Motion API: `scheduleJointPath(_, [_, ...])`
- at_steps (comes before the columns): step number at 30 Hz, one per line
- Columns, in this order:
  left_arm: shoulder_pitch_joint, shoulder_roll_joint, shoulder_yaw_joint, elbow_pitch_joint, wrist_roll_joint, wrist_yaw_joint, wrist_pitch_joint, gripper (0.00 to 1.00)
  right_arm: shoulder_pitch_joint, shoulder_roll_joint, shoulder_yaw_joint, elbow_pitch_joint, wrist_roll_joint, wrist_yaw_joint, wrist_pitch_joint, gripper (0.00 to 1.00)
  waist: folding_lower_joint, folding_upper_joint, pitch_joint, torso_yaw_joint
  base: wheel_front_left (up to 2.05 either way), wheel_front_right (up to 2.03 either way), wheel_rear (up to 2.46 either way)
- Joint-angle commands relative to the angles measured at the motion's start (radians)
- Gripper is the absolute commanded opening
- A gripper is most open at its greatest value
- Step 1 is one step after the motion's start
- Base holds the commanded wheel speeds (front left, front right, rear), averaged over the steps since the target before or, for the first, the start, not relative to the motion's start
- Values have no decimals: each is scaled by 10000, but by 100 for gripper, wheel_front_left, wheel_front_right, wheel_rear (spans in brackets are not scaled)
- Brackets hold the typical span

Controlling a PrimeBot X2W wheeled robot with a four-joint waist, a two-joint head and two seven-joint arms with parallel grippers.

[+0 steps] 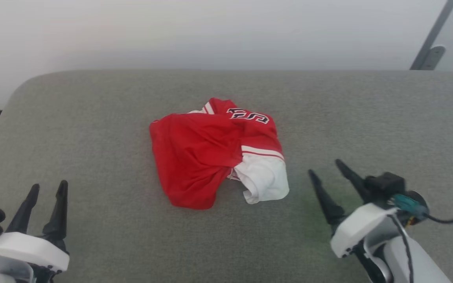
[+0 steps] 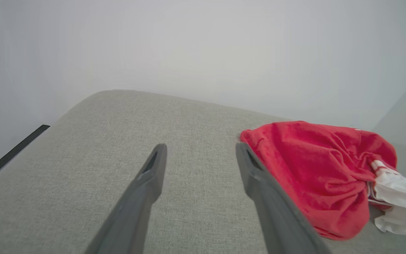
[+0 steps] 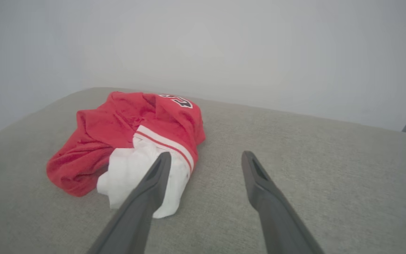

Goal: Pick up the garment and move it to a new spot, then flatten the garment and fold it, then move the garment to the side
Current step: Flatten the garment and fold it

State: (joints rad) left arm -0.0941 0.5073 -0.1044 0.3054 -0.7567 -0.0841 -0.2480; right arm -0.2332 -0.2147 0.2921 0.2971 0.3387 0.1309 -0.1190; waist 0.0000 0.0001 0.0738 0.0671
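- The left gripper (image 1: 49,184) has its two fingers spread and holds nothing. It sits over the grey fabric surface (image 1: 92,118), with the garment (image 1: 210,153) well ahead and off to its right.
- The right gripper (image 1: 325,166) is also spread and empty. The garment lies near it, ahead and to its left.
- The white sleeve (image 1: 266,177) is the part closest to the right gripper, and its loose edge curls up off the surface. It looks like the easiest place to pinch, though it may only drag out a single layer.
- Beyond the sleeve, the red body (image 1: 195,157) is bunched into soft folds. It is likely light, limp and not slippery, so it should sag from any grip. A deep pinch through several layers would probably lift it whole.
- The lettering (image 1: 248,115) sits near the garment's far side, which suggests the chest faces up along the far edge.
- Crumpled as it is, the heap has no clear long axis. I cannot tell which way the collar or hem points.
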Motion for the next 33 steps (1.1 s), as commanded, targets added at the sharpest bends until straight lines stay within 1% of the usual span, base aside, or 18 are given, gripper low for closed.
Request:
scheduleJointPath(1, [-164, -42, -14, 32, -38, -47, -15, 100, -137, -47, 195, -37, 153, -2, 145, 100, 0, -1, 111, 156, 0, 0, 0])
scheduleJointPath(4, [-306, -154, -144, 84, -5, -76, -31, 100, -443, -274, 871, -63, 563, -3, 762, 100, 0, -1, 260, 416, 0, 0, 0])
scheduleJointPath(8, [-544, -315, -334, 174, 9, -161, -55, 100, -864, -541, 1475, 46, 946, -3, 1696, 100, 0, -1, 491, 773, 0, 0, 0])
scheduleJointPath(11, [-741, -438, -463, 272, 24, -197, -77, 100, -1211, -695, 1694, 304, 1001, -3, 2516, 100, 0, -1, 711, 1023, 0, 0, 0])
scheduleJointPath(15, [-1023, -620, -657, 418, 26, -269, -94, 100, -1753, -841, 2022, 670, 756, -3, 3584, 100, 0, -1, 1040, 1333, 0, 0, 0])
scheduleJointPath(22, [-1519, -838, -913, 790, 3, -390, -139, 100, -2585, -822, 2550, 1506, 617, -3, 4954, 100, 0, -1, 1425, 1683, 0, 0, 0])
scheduleJointPath(26, [-1697, -901, -966, 969, -64, -433, -160, 100, -2872, -745, 2953, 2012, 665, -3, 5458, 100, 0, -1, 1532, 1749, 0, 0, 0])
scheduleJointPath(27, [-1744, -911, -977, 995, -80, -444, -166, 100, -2977, -795, 3057, 2069, 605, -2, 5448, 42, 0, -1, 1554, 1758, 0, 0, 0])
scheduleJointPath(28, [-1785, -918, -981, 1023, -96, -455, -173, 100, -3065, -823, 3143, 2126, 583, -2, 5407, 0, 0, -1, 1569, 1760, 0, 0, 0])
scheduleJointPath(33, [-1813, -869, -906, 1171, -149, -454, -191, 100, -3316, -898, 3323, 2028, 985, -2, 5230, 0, 0, -1, 1545, 1643, 0, 0, 0])
